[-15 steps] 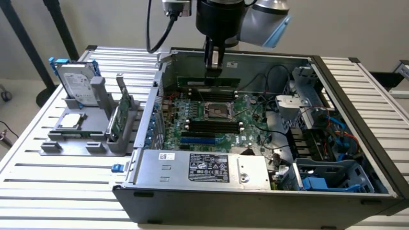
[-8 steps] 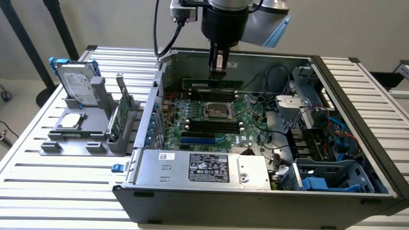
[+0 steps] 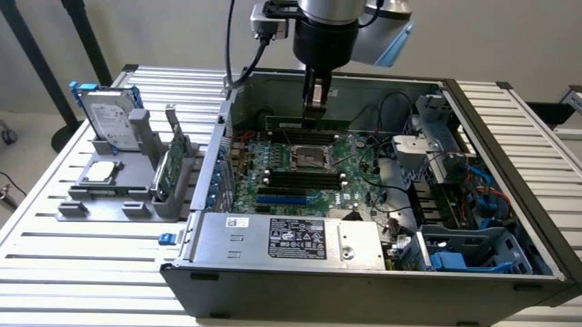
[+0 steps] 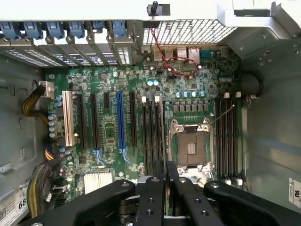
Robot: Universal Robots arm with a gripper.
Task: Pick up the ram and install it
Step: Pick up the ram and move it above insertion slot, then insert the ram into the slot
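Note:
The ram [image 3: 282, 125], a long thin green stick, hangs level inside the open computer case, above the motherboard's middle. My gripper [image 3: 315, 114] comes straight down from above and is shut on the stick near its middle. In the wrist view the gripper [image 4: 167, 175] has its black fingers [image 4: 153, 193] drawn close together. Below them lie the black memory slots [image 4: 153, 136] beside the processor socket [image 4: 190, 147]. More black slots [image 4: 228, 136] run on the socket's other side. In the exterior view the slots [image 3: 300, 179] lie nearer the camera than the socket [image 3: 314, 157].
A grey holder [image 3: 109, 197] on the exterior view's left carries a hard drive [image 3: 111, 116], a square silver processor [image 3: 98, 172] and a broad green expansion card [image 3: 173, 163]. The power supply [image 3: 291, 238] fills the case's near side. Cables and a drive cage [image 3: 454, 177] crowd its right.

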